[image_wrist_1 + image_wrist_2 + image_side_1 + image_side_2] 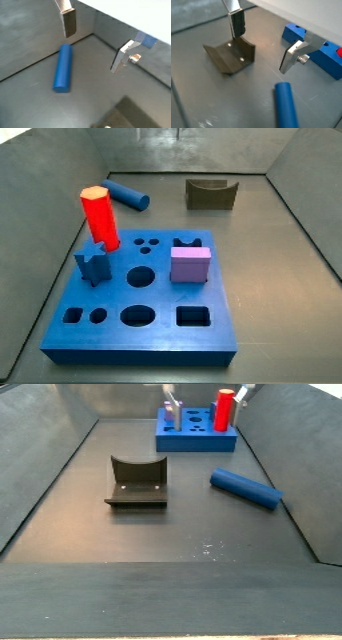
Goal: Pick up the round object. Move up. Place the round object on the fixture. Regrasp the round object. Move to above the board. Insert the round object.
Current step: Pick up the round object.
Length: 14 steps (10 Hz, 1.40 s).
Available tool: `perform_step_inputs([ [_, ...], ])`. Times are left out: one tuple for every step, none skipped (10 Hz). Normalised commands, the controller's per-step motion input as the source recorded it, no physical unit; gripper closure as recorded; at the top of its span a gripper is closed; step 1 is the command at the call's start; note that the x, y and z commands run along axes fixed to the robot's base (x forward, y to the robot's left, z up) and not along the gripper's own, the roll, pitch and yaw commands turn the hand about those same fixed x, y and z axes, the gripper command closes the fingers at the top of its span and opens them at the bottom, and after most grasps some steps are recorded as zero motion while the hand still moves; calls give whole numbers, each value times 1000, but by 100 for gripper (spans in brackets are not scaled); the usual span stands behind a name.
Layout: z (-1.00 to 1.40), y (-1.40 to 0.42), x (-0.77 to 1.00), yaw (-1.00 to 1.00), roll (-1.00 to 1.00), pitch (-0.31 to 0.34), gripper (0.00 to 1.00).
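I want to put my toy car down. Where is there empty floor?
Bare floor lies in front of the fixture and round object, and between the two. It is crowded at the board; the open gripper hangs above the bare floor.

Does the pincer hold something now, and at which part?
Nothing is held. The pincer is open and empty above the floor; the smooth blue cylinder peg lies flat below, untouched.

open floor between round object (246,488) and fixture (138,482)
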Motion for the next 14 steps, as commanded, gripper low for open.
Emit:
perform_step_inputs([
  [-780, -297, -451, 700, 141, -29, 0],
  [-877, -166, -337, 740, 67, -29, 0],
  [-931, -40, -183, 709, 63, 0, 0],
  [-940, 0, -3, 497, 114, 0, 0],
  [-977, 0, 0, 394, 101, 0, 0],
  [-991, -146, 0, 360, 127, 0, 0],
  [-894, -294, -109, 600, 120, -101, 0],
  [-491, -551, -314, 457, 47, -287, 0],
  [-491, -483, -240, 349, 51, -219, 0],
  [-671, -197, -351, 177, 174, -143, 0],
  [-549, 0, -391, 54, 279, -14, 0],
  [-366, 60, -303, 49, 310, 10, 0],
  [-354, 94, -214, 49, 331, 74, 0],
  [-391, 114, -163, 14, 346, 109, 0],
])
